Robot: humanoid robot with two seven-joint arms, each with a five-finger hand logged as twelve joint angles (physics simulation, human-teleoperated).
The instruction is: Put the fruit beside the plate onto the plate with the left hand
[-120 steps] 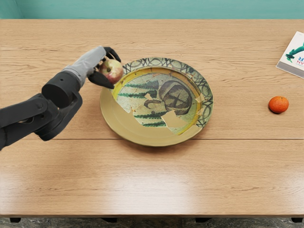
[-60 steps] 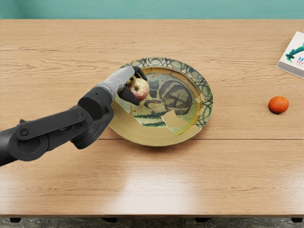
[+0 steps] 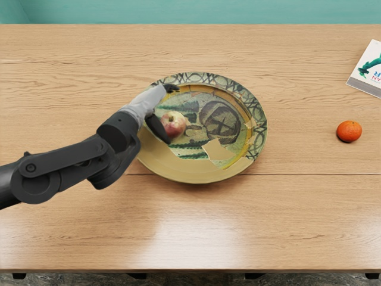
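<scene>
A red-and-yellow apple (image 3: 174, 124) lies on the left part of the big patterned plate (image 3: 178, 170) in the middle of the table. My left hand (image 3: 165, 109) hovers over the plate's left side, just left of the apple. Its fingers are spread, the thumb (image 3: 156, 127) beside the apple and another finger (image 3: 171, 88) well above it, so nothing is gripped. The left arm stretches in from the picture's left edge. No right arm shows.
A small orange (image 3: 349, 131) sits on the table far to the right of the plate. A book (image 3: 368, 68) lies at the right edge. The wooden table runs wide in front of the plate.
The left hand carried the apple from the plate's left rim over the plate, lowered it and let go. The fingers have spread and the apple now lies on the plate.
</scene>
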